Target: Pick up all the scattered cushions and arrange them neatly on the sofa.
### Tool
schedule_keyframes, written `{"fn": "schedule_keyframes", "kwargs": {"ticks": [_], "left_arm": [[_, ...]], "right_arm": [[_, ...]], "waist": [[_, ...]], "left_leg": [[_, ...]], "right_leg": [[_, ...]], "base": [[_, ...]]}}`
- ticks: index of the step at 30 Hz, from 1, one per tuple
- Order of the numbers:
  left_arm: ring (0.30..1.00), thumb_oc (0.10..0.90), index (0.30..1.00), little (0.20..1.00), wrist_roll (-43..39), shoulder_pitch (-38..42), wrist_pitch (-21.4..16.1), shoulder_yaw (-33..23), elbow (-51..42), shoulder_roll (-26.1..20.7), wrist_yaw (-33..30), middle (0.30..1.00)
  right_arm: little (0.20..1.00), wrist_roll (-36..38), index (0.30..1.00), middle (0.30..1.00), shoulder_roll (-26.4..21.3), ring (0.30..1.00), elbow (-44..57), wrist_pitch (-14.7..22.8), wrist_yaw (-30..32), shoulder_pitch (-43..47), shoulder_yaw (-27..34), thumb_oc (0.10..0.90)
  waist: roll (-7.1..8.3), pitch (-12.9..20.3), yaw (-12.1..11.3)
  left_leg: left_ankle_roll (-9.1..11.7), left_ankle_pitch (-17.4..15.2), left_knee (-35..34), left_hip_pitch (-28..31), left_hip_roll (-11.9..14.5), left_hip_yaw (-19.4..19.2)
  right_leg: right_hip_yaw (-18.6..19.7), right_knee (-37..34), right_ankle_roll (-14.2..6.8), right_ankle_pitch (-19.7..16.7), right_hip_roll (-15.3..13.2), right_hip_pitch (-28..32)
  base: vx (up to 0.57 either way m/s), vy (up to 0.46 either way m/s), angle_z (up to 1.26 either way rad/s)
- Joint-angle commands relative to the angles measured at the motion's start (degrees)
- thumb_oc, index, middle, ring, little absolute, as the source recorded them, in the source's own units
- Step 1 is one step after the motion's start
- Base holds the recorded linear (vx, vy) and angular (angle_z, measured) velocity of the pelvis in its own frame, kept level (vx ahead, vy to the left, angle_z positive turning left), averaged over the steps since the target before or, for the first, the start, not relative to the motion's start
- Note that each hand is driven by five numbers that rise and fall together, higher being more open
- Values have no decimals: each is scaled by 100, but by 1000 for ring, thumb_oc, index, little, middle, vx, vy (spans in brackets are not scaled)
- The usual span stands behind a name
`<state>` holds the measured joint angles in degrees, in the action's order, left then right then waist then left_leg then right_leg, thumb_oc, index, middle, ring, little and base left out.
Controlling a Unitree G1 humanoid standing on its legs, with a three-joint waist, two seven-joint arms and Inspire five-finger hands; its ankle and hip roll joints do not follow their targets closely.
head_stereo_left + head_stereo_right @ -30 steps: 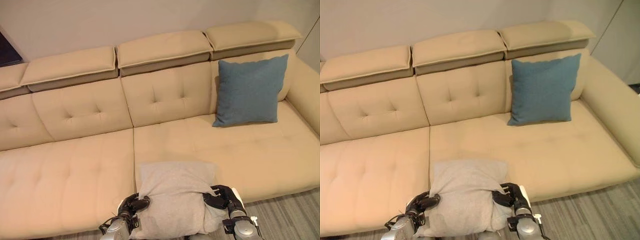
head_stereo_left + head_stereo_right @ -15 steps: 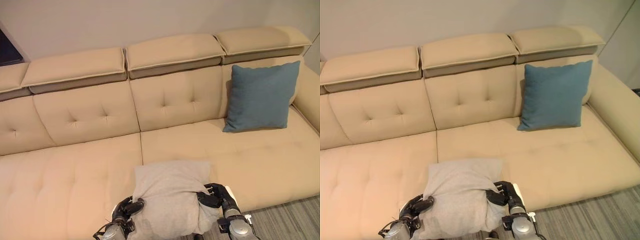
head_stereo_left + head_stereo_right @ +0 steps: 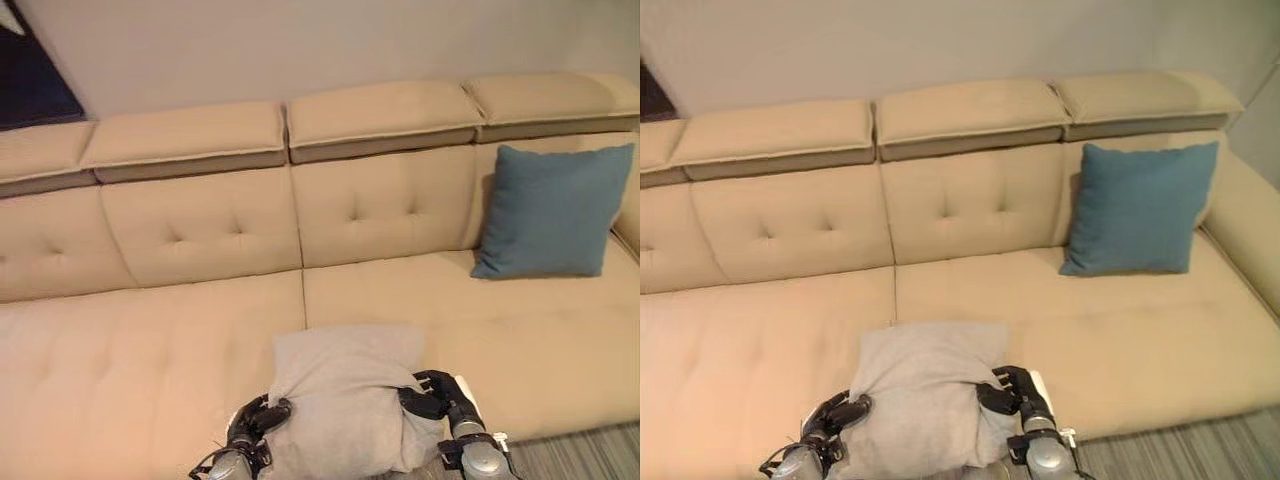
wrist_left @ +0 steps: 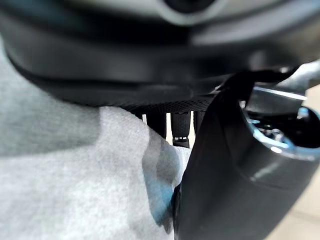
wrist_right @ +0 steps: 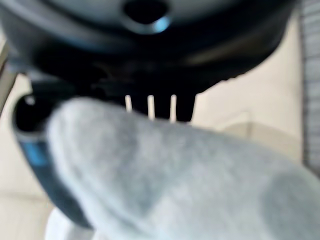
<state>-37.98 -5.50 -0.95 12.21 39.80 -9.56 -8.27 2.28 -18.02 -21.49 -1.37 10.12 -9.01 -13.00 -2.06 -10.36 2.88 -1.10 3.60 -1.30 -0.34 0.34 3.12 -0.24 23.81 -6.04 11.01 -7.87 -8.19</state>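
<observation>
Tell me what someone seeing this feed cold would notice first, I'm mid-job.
First, the soft light grey square cushion at the front edge of the long beige tufted sofa, gripped on either side by the left hand and the right hand, fingers curled into the fabric. Next, the blue-teal square cushion standing upright against the backrest at the sofa's right end.
</observation>
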Motion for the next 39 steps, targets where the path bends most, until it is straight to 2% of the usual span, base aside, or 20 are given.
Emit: {"fn": "schedule_keyframes", "kwargs": {"ticks": [1,3,7,9,10,11,12,13,14,16,18,20,25,27,30,33,34,35,38,39], "left_arm": [[300,400,300,300,24,66,-379,-103,-669,124,172,300],[300,400,300,300,49,51,-385,-118,-635,144,176,300],[300,400,300,300,66,-86,-364,-189,-663,160,165,300],[300,400,300,300,71,-69,-336,-209,-654,144,180,300],[300,400,300,300,110,-6,-335,-184,-663,112,169,300],[300,400,300,300,165,74,-337,-162,-656,94,155,300],[300,400,300,300,197,143,-348,-170,-654,85,158,300],[300,400,300,300,223,172,-354,-173,-662,68,148,300],[300,400,300,300,284,218,-361,-174,-629,35,113,300],[300,400,300,300,395,251,-374,-220,-629,-18,62,300],[300,400,300,300,483,329,-417,-235,-691,-92,31,300],[300,400,300,300,610,395,-416,-235,-747,-148,21,300],[300,400,300,300,877,512,-461,-198,-936,-335,48,300],[300,400,300,300,1270,831,-452,-113,-1157,-626,42,300],[300,400,300,300,1594,1690,-469,90,-1248,-999,-170,300],[300,400,300,300,1583,3109,-565,385,-1204,-1283,-579,300],[300,400,300,300,1577,4134,-738,526,-1082,-1518,-988,300],[300,400,300,300,1688,4679,-843,613,-1090,-1709,-1233,300],[300,400,300,300,2093,5817,-992,732,-980,-2077,-1808,300],[300,400,300,300,2094,5837,-993,726,-973,-2076,-1811,300]], "right_arm": [[300,188,300,300,118,300,784,461,109,308,166,400],[300,151,300,300,115,300,792,446,83,302,141,400],[300,51,300,300,40,300,795,428,11,365,88,400],[300,72,300,300,21,300,839,454,-19,406,137,400],[300,106,300,300,-15,300,902,479,-16,399,177,400],[300,110,300,300,-46,300,935,490,3,390,234,400],[300,96,300,300,-93,300,968,484,13,374,290,400],[300,69,300,300,-145,300,966,483,21,410,303,400],[300,43,300,300,-203,300,915,501,58,509,288,400],[300,-59,300,300,-285,300,883,498,65,641,309,400],[300,-158,300,300,-409,300,860,505,67,714,353,400],[300,-312,300,300,-502,300,876,484,40,722,392,400],[300,-689,300,300,-749,300,782,447,1,1044,335,400],[300,-972,300,300,-1061,300,567,379,66,1501,234,400],[300,-1188,300,300,-1500,300,276,277,295,2440,-75,400],[300,-1514,300,300,-1998,300,-95,101,643,4136,-683,400],[300,-1697,300,300,-2414,300,-312,-15,951,5190,-964,400],[300,-1719,300,300,-2579,300,-440,-86,1165,5669,-1030,400],[300,-1888,300,300,-3030,300,-736,-223,1833,6867,-1208,400],[300,-1884,300,300,-3033,300,-751,-220,1836,6898,-1221,400]], "waist": [[59,121,-7],[78,163,-52],[42,291,-112],[69,303,-84],[100,270,-41],[135,231,18],[152,217,88],[146,214,100],[149,209,67],[179,250,-1],[174,295,14],[109,436,41],[133,613,10],[193,648,-25],[288,529,-65],[374,151,-104],[411,-93,-117],[429,-169,-121],[439,-283,-122],[433,-283,-119]], "left_leg": [[-157,-662,229,-51,-422,356],[-107,-676,233,-42,-463,444],[-34,-717,223,24,-383,429],[104,-783,468,-50,-344,472],[189,-817,708,-195,-318,369],[264,-821,961,-388,-215,104],[282,-829,1028,-452,-2,-294],[287,-791,1031,-463,185,-481],[316,-727,1038,-520,274,-461],[407,-628,962,-617,306,-48],[474,-495,845,-666,455,75],[481,-376,382,-439,667,-148],[490,-370,-18,-91,620,-370],[471,-423,-130,20,554,-412],[476,-409,-95,-222,525,-389],[485,-340,-22,-807,514,-348],[518,-259,21,-1172,494,-352],[538,-209,46,-1369,487,-348],[563,-91,24,-1729,459,-362],[561,-63,25,-1761,457,-362]], "right_leg": [[356,-995,-67,-593,561,-107],[476,-1143,35,-568,612,62],[252,-1345,93,-544,566,289],[62,-1525,152,-525,545,479],[-72,-1582,181,-510,494,541],[-210,-1618,201,-489,416,590],[-310,-1649,215,-448,372,653],[-340,-1636,233,-421,353,672],[-325,-1605,243,-393,348,667],[-244,-1587,227,-370,343,673],[-228,-1596,173,-345,309,694],[-297,-1656,138,-301,299,786],[-375,-1830,32,-377,144,957],[-335,-1989,-37,-445,79,1018],[-325,-2063,-75,-536,40,845],[-243,-2057,-97,-721,34,244],[-202,-2033,-100,-859,44,-161],[-190,-2029,-113,-935,50,-362],[-139,-2082,-141,-1065,56,-714],[-137,-2089,-141,-1093,55,-742]], "base": [[72,-98,86],[84,-115,86],[107,-135,24],[85,-230,29],[-35,-161,49],[-54,-123,73],[-16,-64,93],[26,2,85],[67,31,50],[79,35,1],[105,93,-22],[180,146,-23],[173,146,3],[140,132,-11],[-56,40,-2],[-309,-15,3],[-346,-10,1],[-251,-9,-3],[-76,-10,-6],[-51,14,-1]]}}
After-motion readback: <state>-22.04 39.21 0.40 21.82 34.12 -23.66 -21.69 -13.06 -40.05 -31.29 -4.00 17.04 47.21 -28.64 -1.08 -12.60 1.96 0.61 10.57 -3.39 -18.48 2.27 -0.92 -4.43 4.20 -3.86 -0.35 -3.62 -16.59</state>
